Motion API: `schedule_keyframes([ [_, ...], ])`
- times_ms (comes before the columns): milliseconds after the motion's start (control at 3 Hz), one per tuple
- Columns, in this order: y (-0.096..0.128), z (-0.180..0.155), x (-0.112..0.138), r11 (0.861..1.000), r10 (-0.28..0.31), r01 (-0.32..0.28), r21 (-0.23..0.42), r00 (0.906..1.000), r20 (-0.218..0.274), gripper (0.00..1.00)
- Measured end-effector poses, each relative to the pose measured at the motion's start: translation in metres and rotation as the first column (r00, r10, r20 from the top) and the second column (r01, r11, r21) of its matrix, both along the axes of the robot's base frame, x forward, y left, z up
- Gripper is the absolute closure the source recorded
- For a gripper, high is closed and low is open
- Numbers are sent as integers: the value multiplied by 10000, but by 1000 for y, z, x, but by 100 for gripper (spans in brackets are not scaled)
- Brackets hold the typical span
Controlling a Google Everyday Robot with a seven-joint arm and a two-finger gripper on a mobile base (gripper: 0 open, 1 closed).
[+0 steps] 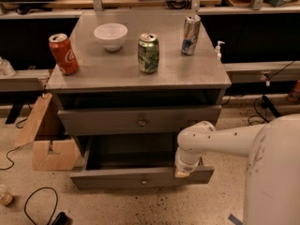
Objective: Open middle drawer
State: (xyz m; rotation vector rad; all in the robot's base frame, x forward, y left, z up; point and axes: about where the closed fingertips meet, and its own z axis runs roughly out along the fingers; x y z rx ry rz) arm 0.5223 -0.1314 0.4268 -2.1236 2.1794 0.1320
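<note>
Nearest, the white arm [220, 137] reaches in from the right. Its gripper [182, 171] sits at the top edge of the middle drawer [122, 177], right of the knob; its grip cannot be made out. The drawer stands drawn out, front facing the camera, long axis left to right. Behind, the upper drawer [103, 121], then the desk [117, 74] with a green can [148, 53], red can [63, 54], bowl [110, 35] and silver can [191, 28].

One camera looks down from high up at the front of the cabinet [117, 71], quite near. The gripper [183, 171] shows just right of lower middle
</note>
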Motion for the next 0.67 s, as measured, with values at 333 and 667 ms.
schedule_keyframes([
  [333, 7, 6, -24, 9984, 180, -149, 541, 9982, -574, 100],
  [667, 12, 9, -36, 9963, 340, -265, 816, 9952, -917, 100],
])
